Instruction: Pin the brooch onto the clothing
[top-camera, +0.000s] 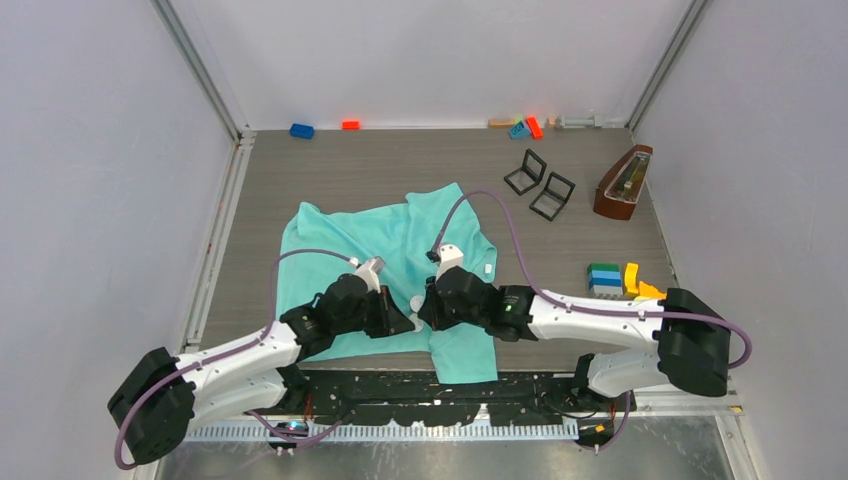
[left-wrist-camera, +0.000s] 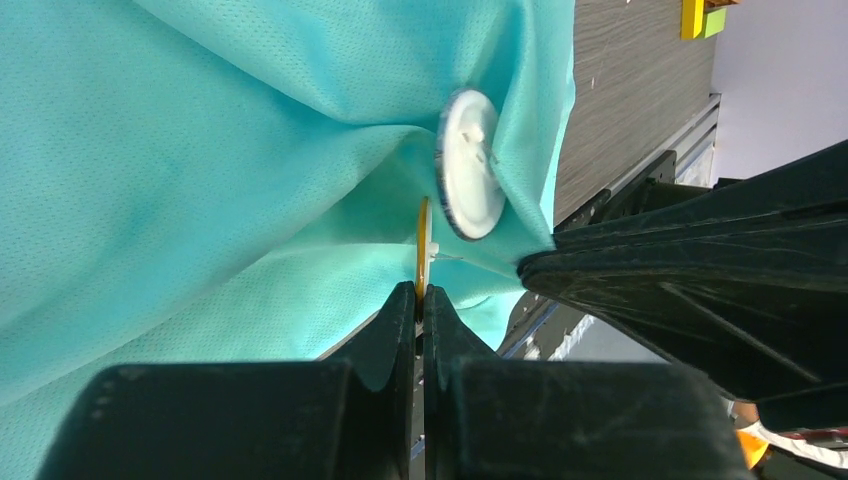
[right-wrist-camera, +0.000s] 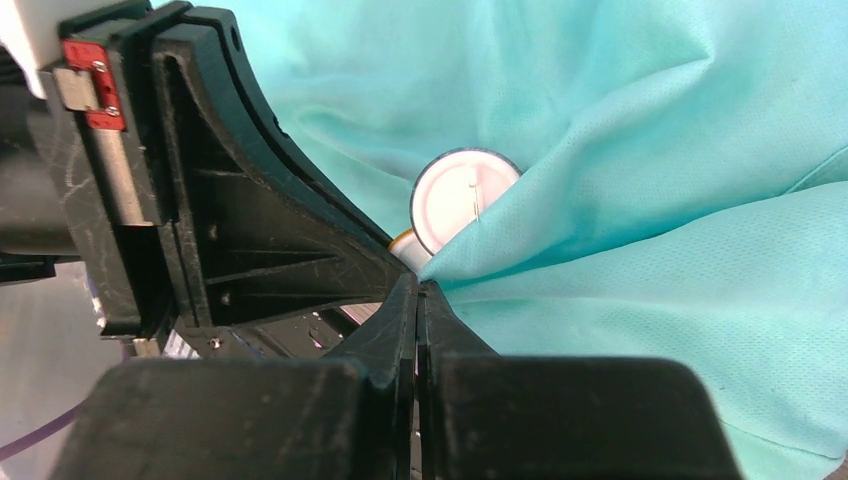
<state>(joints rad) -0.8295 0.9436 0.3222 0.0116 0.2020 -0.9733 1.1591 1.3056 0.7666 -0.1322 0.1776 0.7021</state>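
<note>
The clothing (top-camera: 350, 235), a turquoise T-shirt, lies rumpled across the middle of the table. Both grippers meet over its near part. The brooch (left-wrist-camera: 470, 165) is a round white disc with a dark rim, its pin showing, and it rests against a fold of the fabric. My left gripper (left-wrist-camera: 421, 292) (top-camera: 413, 322) is shut on a thin yellow part (left-wrist-camera: 422, 245) right below the disc. In the right wrist view the brooch (right-wrist-camera: 465, 195) sits just past my right gripper (right-wrist-camera: 418, 285) (top-camera: 425, 303), which is shut on a pinched ridge of the clothing (right-wrist-camera: 640, 200). The left gripper's fingers (right-wrist-camera: 270, 220) come in from the left.
Two black frames (top-camera: 540, 185) and a brown wooden box (top-camera: 622, 183) stand at the back right. Coloured blocks (top-camera: 612, 278) lie at the right edge, and small blocks (top-camera: 301, 130) sit along the back wall. The metal rail (top-camera: 420, 430) runs along the near edge.
</note>
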